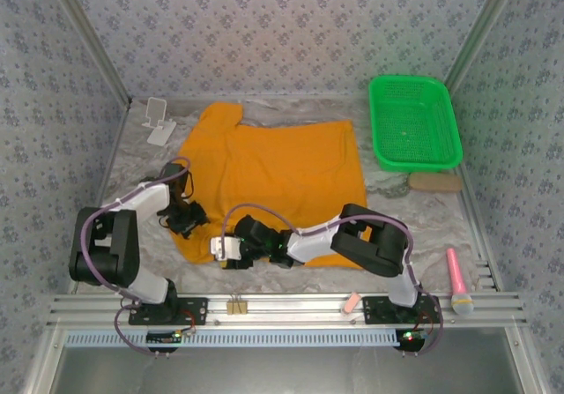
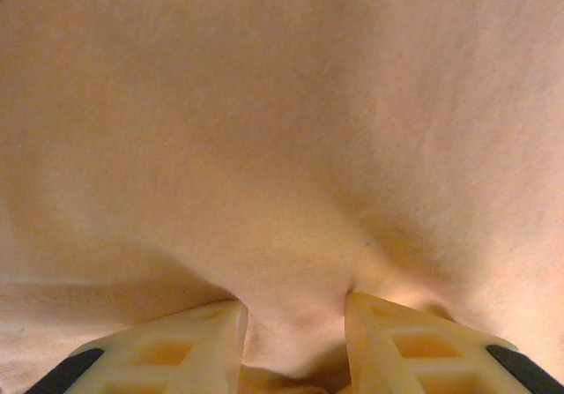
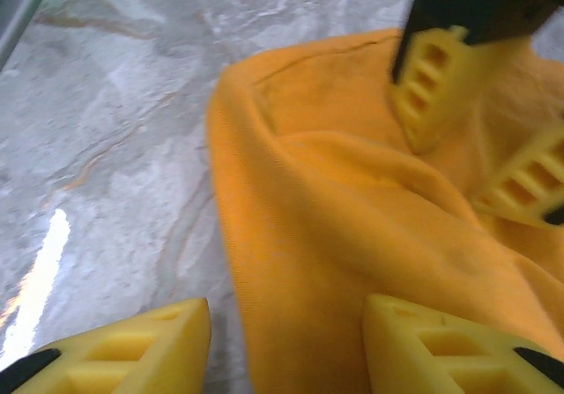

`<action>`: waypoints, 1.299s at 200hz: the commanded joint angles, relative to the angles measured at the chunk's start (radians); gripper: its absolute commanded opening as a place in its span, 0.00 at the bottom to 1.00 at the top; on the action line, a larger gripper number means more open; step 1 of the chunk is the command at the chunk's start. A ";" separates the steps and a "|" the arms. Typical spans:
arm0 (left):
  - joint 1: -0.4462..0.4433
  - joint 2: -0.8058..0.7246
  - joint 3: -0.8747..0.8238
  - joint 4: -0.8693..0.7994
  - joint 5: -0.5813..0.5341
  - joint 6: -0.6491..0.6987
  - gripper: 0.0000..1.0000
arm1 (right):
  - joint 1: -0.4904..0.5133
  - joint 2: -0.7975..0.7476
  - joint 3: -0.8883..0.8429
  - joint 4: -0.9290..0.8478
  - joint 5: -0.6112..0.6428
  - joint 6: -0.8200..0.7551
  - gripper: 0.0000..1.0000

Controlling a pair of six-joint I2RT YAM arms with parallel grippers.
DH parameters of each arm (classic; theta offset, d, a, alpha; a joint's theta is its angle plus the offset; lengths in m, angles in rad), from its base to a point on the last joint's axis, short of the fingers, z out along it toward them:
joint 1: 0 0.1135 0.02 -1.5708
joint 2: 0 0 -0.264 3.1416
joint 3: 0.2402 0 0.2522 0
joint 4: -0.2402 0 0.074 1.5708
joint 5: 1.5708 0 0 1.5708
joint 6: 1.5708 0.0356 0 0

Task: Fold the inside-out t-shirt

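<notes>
The orange t-shirt [image 1: 282, 169] lies spread on the marble table, one sleeve reaching toward the back left. My left gripper [image 1: 188, 220] sits on its near left part, partly open, with a bunched fold of the fabric [image 2: 291, 262] between its fingers [image 2: 185, 341]. At the shirt's near edge my right gripper [image 1: 220, 249] is open. Its yellow fingers [image 3: 132, 341] stand wide apart, and the shirt's folded edge [image 3: 291, 262] lies loose between them. In the right wrist view the left gripper [image 3: 449, 172] presses into the cloth just ahead.
A green basket [image 1: 414, 121] stands at the back right, a flat tan object [image 1: 434, 182] just in front of it. A white stand [image 1: 159, 119] is at the back left. A pink microphone [image 1: 458, 281] lies near the right front rail.
</notes>
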 commanded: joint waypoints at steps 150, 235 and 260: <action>-0.007 -0.316 0.063 -0.221 -0.018 -0.006 0.39 | -0.216 0.009 0.277 -0.141 -0.316 0.113 0.00; -0.024 -0.358 -0.144 -0.068 -0.006 -0.130 0.41 | -0.281 0.127 0.348 -0.077 -0.129 0.356 0.26; -0.013 -0.327 -0.135 -0.059 -0.024 -0.108 0.41 | -0.288 0.014 0.250 -0.082 -0.100 0.348 0.30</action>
